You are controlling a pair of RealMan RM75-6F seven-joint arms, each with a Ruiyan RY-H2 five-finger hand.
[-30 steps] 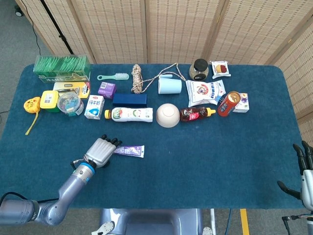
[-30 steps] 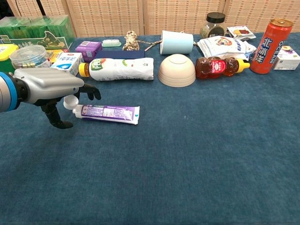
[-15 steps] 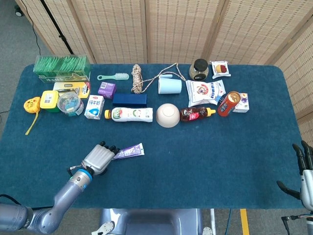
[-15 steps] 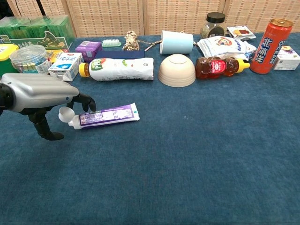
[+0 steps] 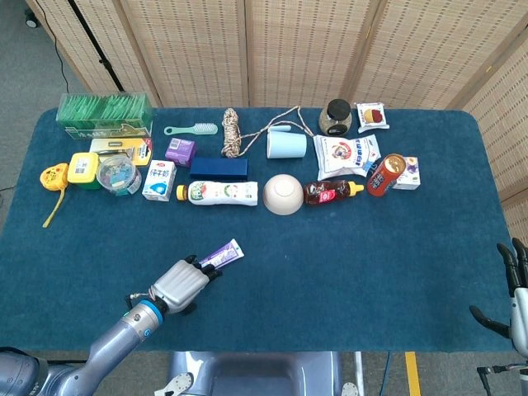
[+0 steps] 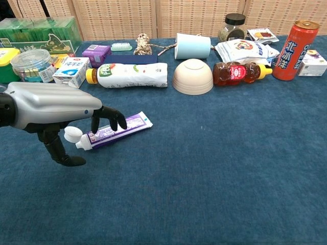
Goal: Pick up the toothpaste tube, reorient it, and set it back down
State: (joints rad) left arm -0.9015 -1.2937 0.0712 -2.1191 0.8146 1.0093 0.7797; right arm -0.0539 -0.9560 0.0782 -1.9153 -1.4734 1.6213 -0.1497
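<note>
The purple toothpaste tube (image 6: pixel 118 129) (image 5: pixel 223 252) lies slanted on the blue table (image 6: pixel 214 168), its white cap (image 6: pixel 72 133) pointing near-left. My left hand (image 6: pixel 56 109) (image 5: pixel 183 285) reaches over the cap end. Its dark fingers (image 6: pixel 110 117) curl down onto the tube, and the thumb sits on the cloth on the near side, just short of the tube. My right hand (image 5: pixel 516 289) hangs off the table's right edge with its fingers spread and nothing in it.
Behind the tube runs a row of items: a small milk carton (image 6: pixel 73 69), a white bottle (image 6: pixel 130 75), an upturned bowl (image 6: pixel 192 76), a honey bear bottle (image 6: pixel 237 72) and a red can (image 6: pixel 292 43). Boxes and a jar crowd the far left.
My left hand has drawn back toward the near edge, taking the cap end with it. The tube has swung from lying crosswise to a slant, tail end pointing away right.
</note>
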